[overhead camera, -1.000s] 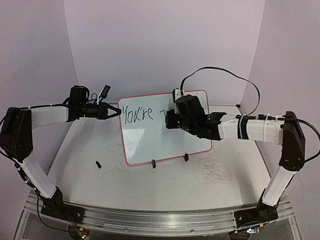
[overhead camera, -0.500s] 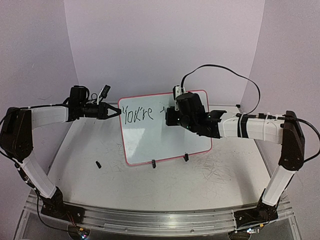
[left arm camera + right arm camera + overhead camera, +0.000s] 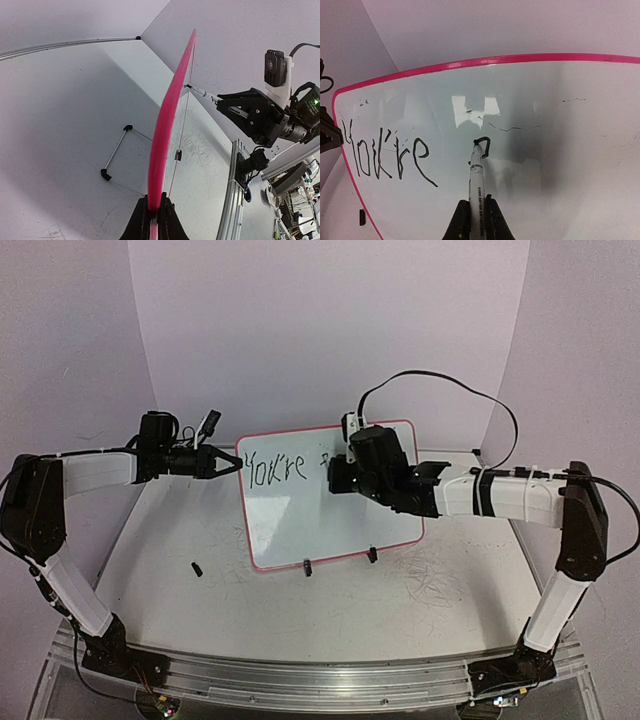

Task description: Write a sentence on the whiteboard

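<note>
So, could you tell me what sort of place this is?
Most likely a robotics lab bench: plain white backdrop panels wall in a scuffed white table, an aluminium mounting rail runs along its near edge, and cabled equipment sits beyond.

1. whiteboard point(image 3: 560, 165): smooth, glossy white face throwing back bright light patches; its pink rim point(image 3: 520, 59) looks like shiny plastic.
2. marker point(image 3: 476, 175): smooth white plastic barrel with black print.
3. counter point(image 3: 330, 610): matt white, scuffed with fine grey scribbles.
4. wire stand point(image 3: 116, 149): thin bare metal, black ends.
5. rail point(image 3: 320, 678): brushed silvery metal.
</note>
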